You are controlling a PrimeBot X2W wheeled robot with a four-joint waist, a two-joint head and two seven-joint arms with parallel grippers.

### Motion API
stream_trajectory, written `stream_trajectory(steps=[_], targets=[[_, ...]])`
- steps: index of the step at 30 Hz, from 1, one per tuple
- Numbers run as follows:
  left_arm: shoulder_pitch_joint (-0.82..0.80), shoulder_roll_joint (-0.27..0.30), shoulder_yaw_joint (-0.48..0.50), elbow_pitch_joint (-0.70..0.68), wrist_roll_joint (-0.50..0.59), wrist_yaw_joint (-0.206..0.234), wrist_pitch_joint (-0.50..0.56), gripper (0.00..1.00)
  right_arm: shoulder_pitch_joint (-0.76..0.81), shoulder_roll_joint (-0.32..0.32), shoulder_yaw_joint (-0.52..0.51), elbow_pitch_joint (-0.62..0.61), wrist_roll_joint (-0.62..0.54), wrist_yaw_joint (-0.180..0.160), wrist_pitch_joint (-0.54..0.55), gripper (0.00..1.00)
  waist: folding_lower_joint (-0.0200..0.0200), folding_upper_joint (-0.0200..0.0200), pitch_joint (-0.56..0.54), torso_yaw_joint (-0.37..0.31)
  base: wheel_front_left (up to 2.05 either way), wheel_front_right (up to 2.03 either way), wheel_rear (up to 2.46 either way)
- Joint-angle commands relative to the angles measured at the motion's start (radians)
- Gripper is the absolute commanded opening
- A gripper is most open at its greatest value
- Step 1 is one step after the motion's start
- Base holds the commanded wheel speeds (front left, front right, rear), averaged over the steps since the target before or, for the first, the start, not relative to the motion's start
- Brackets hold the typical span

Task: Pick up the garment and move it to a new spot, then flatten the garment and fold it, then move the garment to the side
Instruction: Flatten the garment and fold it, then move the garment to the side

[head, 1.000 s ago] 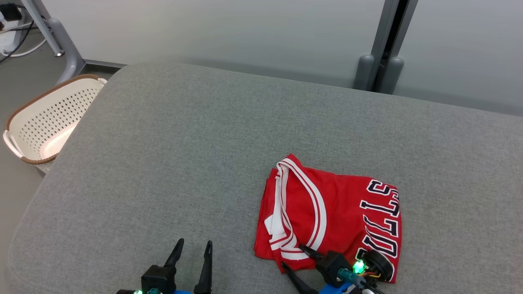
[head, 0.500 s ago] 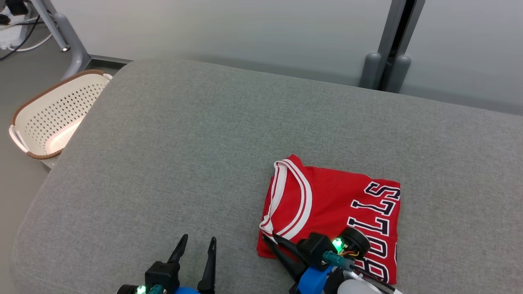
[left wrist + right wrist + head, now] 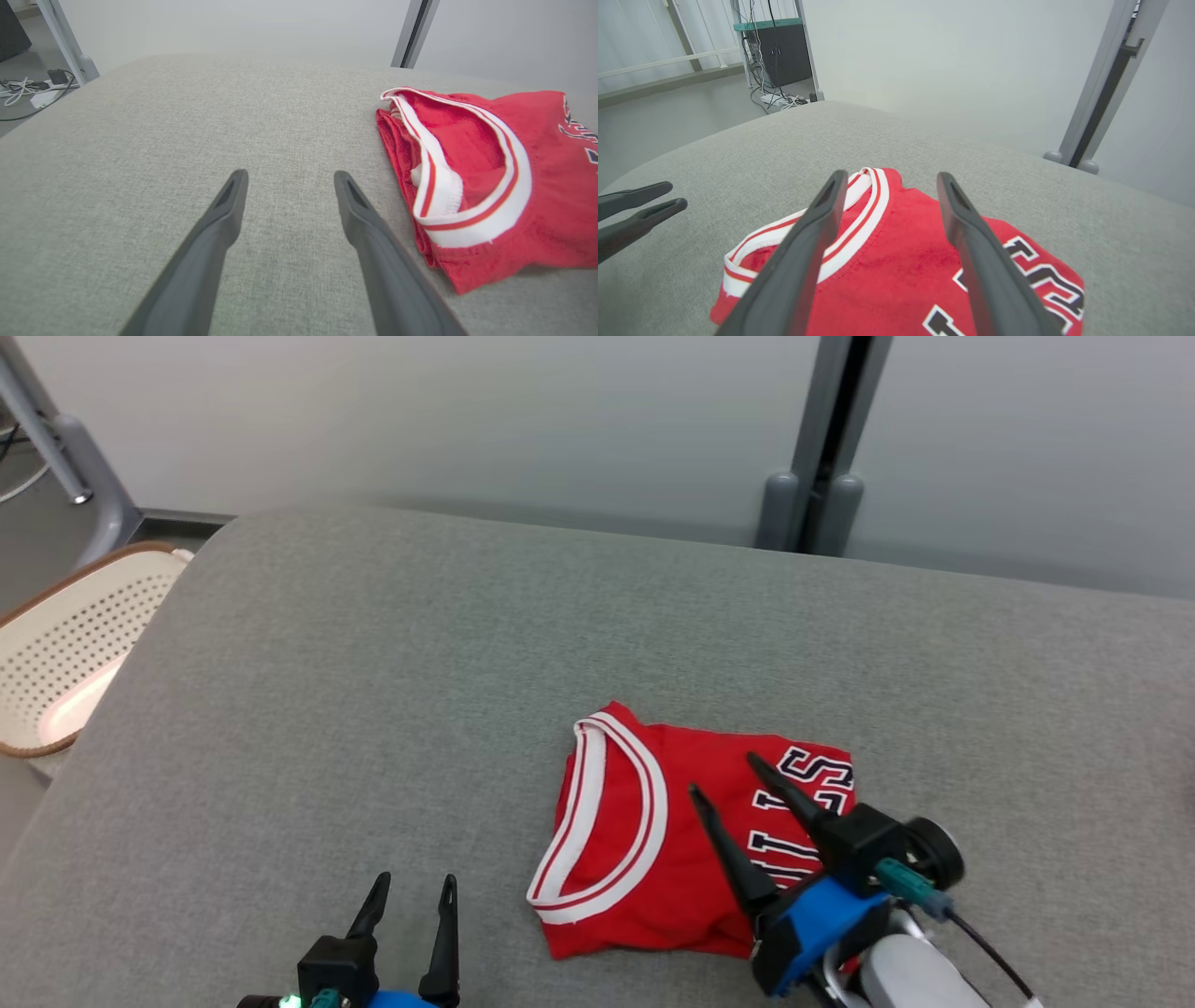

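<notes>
Our right gripper [image 3: 722, 773] has its two fingers spread wide with nothing between them. It sits over the right half of the shirt [image 3: 607, 821], fingers pointing away from us and a bit left, wrist at the near right. From the wrist view we can't tell if the tips touch the cloth, but they are well above it.

Our left gripper [image 3: 415, 878] is also spread and empty. It rests low at the near left with fingers pointing forward, near the shirt's left edge but apart from it.

The shirt is red with white trim and dark lettering. It lies folded into a compact stack on the grey cushion [image 3: 373, 709], near the front edge and right of centre. The trimmed opening faces left and the lettering is on the right.

We judge it light, soft and floppy, with several loose layers that can slide apart. A pinch on the top layer alone would likely peel the fold open. It is better to take the whole stack at an edge, ideally both sides at once. The thick trim band gives the firmest bite.

A cream basket [image 3: 56, 653] stands off the cushion at the far left.
</notes>
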Motion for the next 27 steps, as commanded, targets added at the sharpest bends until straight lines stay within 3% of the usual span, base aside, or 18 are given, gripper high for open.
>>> stream_trajectory(steps=[1, 2, 6, 13, 20, 27], targets=[[-0.001, -0.001, 0.003, -0.007, 0.005, 0.004, -0.004, 1.0, 0.023, -0.003, -0.027, -0.013, -0.014, 0.0, 0.0, 1.0, 0.0, -0.0001, -0.02, -0.027, 0.0, 0.0, 0.0], [0.002, 0.0, 0.015, -0.013, 0.013, 0.005, -0.004, 1.0, 0.072, -0.003, -0.109, -0.036, -0.038, 0.0, 0.0, 1.0, 0.0, -0.0001, -0.028, -0.055, 0.0, 0.0, 0.0], [0.014, 0.0, 0.031, -0.029, 0.024, 0.007, -0.004, 1.0, 0.146, -0.002, -0.234, -0.071, -0.073, 0.0, 0.0, 1.0, 0.0, -0.0001, -0.039, -0.109, 0.0, 0.0, 0.0], [0.047, 0.0, 0.056, -0.055, 0.051, 0.01, -0.004, 1.0, 0.233, -0.002, -0.371, -0.076, -0.071, 0.0, 0.0, 1.0, 0.0, -0.0001, -0.05, -0.201, 0.0, 0.0, 0.0], [0.084, 0.0, 0.067, -0.093, 0.101, -0.002, -0.004, 1.0, 0.269, -0.002, -0.394, -0.034, -0.045, 0.0, 0.0, 1.0, 0.0, -0.0001, -0.056, -0.231, 0.0, 0.0, 0.0], [0.049, 0.0, 0.044, -0.096, 0.094, -0.017, -0.004, 1.0, 0.2, -0.002, -0.328, 0.019, 0.01, 0.0, 0.0, 1.0, 0.0, -0.0001, -0.032, -0.198, 0.0, 0.0, 0.0]])
